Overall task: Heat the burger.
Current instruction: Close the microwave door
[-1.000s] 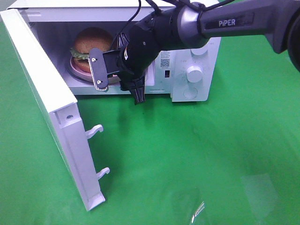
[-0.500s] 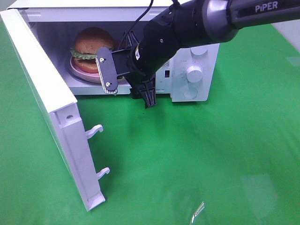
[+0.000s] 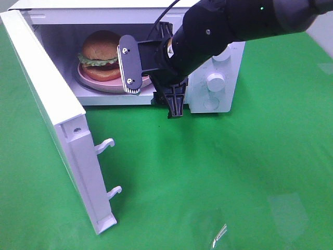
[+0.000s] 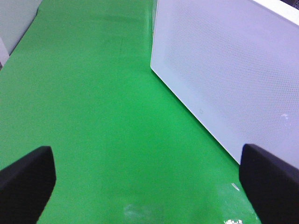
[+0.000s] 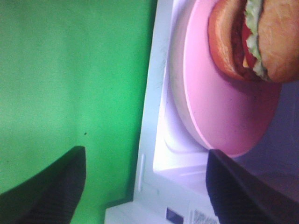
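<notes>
The burger (image 3: 101,49) sits on a pink plate (image 3: 104,85) inside the white microwave (image 3: 218,57), whose door (image 3: 47,99) hangs wide open at the left. My right gripper (image 3: 153,88) hovers just outside the oven's opening, to the right of the plate, open and holding nothing. The right wrist view looks past both dark fingertips (image 5: 46,186) at the plate (image 5: 224,112) and the burger (image 5: 252,42); the gripper (image 5: 145,186) is clear of both. My left gripper (image 4: 149,186) is open over green cloth beside the door's outer face (image 4: 224,70); it does not show in the exterior high view.
Two knobs (image 3: 215,82) sit on the microwave's control panel, just right of my right arm. Two latch hooks (image 3: 106,145) stick out from the open door's edge. Green cloth (image 3: 234,172) covers the table in front.
My right gripper has pulled back and to the right from the plate's edge. The burger and plate stay inside the microwave.
</notes>
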### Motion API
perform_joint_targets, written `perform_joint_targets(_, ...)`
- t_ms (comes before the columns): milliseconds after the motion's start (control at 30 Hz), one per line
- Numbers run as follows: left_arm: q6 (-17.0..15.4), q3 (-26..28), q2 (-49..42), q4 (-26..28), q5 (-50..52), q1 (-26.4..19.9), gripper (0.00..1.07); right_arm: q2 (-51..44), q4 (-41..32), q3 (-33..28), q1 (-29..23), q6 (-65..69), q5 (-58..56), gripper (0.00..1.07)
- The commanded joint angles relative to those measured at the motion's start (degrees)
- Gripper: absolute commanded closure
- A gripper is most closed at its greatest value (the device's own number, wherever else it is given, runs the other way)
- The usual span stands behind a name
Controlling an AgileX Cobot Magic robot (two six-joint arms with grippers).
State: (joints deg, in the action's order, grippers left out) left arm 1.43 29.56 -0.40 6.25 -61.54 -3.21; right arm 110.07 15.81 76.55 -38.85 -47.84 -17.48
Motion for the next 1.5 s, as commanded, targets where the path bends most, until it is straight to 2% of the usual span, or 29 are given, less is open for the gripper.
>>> perform_joint_targets(33, -0.1, -0.1, -0.1, 0.3, 0.2, 0.0, 0.06, -2.3, 0.2, -2.0, 0.0, 4.3, 0.1, 0.36)
perform_joint_targets(100, -0.1, -0.1, -0.1, 0.3, 0.2, 0.0, 0.06, -5.3, 0.2, -5.0, 0.0, 9.9, -0.1, 0.36)
perform_joint_targets(333, -0.1, -0.1, -0.1, 0.3, 0.2, 0.0, 0.06, -9.5, 0.2, -8.9, 0.2, 16.8, -3.2, 0.36)
perform_joint_targets(400, -0.1, -0.1, -0.1, 0.3, 0.2, 0.0, 0.06, -12.4, 0.2, -11.0, 0.2, 24.4, -6.6, 0.36)
perform_joint_targets(533, -0.1, -0.1, -0.1, 0.3, 0.2, 0.0, 0.06, -14.5, 0.2, -12.5, 0.2, 32.7, -9.4, 0.36)
perform_joint_targets(633, -0.1, -0.1, -0.1, 0.3, 0.2, 0.0, 0.06, -14.9, 0.2, -12.8, 0.2, 34.2, -9.7, 0.36)
perform_joint_targets(767, -0.1, -0.1, -0.1, 0.3, 0.2, 0.0, 0.06, -18.4, 0.1, -15.1, 0.9, 47.8, -10.9, 0.32)
perform_joint_targets(933, -0.1, -0.1, -0.1, 0.3, 0.2, 0.0, 0.06, -21.5, 0.4, -17.0, 0.8, 51.8, -13.3, 0.25)
perform_joint_targets(1233, -0.1, -0.1, -0.1, 0.3, 0.2, 0.0, 0.06, -27.3, -0.4, -20.1, 1.0, 56.6, -20.6, 0.32)
perform_joint_targets(1400, -0.1, -0.1, -0.1, 0.3, 0.2, 0.0, 0.06, -29.2, -1.5, -20.1, 5.7, 60.2, -26.2, 0.32)
perform_joint_targets(1500, -0.1, -0.1, -0.1, 0.3, 0.2, 0.0, 0.06, -30.4, -2.3, -20.1, 11.0, 60.2, -30.4, 0.32)
